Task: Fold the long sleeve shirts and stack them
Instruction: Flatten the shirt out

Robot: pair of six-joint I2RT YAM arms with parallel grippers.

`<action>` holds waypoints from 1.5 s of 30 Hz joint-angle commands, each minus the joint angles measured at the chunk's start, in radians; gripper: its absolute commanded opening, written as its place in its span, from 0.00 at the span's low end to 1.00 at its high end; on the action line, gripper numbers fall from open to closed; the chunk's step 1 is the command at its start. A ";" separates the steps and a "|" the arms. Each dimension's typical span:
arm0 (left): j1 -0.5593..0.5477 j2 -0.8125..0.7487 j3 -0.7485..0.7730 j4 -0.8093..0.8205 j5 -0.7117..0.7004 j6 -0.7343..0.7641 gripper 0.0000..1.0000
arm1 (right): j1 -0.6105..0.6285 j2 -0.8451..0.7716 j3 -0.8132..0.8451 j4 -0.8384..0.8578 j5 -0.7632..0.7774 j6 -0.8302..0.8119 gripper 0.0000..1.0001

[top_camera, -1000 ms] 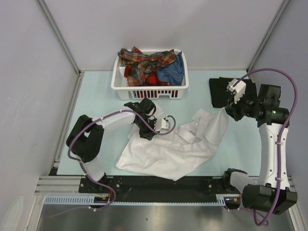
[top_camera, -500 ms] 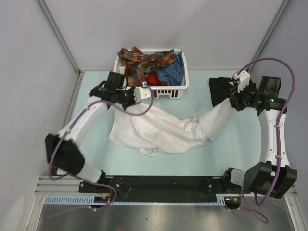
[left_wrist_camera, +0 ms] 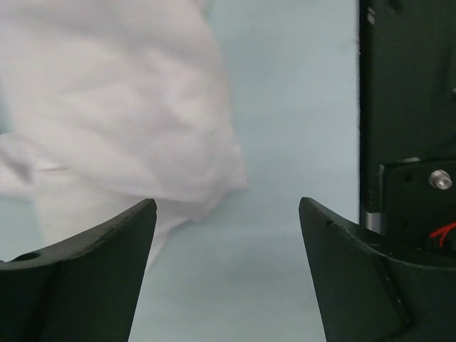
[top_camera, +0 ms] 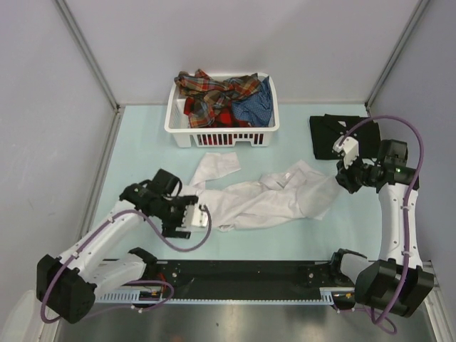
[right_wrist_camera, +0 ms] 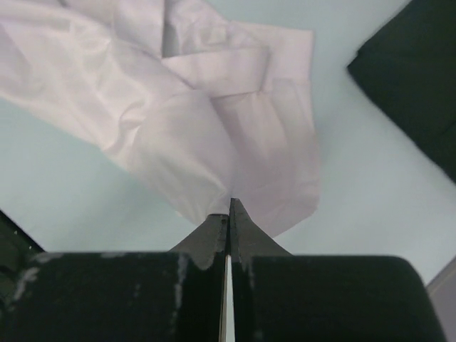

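Right hand (right_wrist_camera: pixel 229 208) pinches the white shirt (top_camera: pixel 263 203) beside the black shirt (top_camera: pixel 326 132); left hand (left_wrist_camera: pixel 226 208) gapes wide

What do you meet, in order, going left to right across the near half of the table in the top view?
left gripper → white shirt → right gripper

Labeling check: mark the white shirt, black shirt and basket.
white shirt (top_camera: pixel 256 203), top view, crumpled middle
black shirt (top_camera: pixel 322 139), top view, left half
basket (top_camera: pixel 221 138), top view, front wall
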 commanded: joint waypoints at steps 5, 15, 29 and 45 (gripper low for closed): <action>0.104 0.206 0.241 0.098 0.162 -0.171 0.84 | -0.001 -0.057 -0.065 -0.102 -0.031 -0.139 0.00; 0.154 0.658 0.505 0.138 0.215 -0.353 0.86 | -0.001 -0.045 -0.065 -0.099 -0.025 -0.126 0.00; 0.216 0.745 0.675 0.059 0.205 -0.352 0.00 | -0.007 0.028 0.009 0.012 -0.008 -0.004 0.00; -0.017 -0.098 -0.168 0.048 -0.193 0.226 0.55 | -0.072 -0.013 0.019 -0.174 -0.045 -0.212 0.00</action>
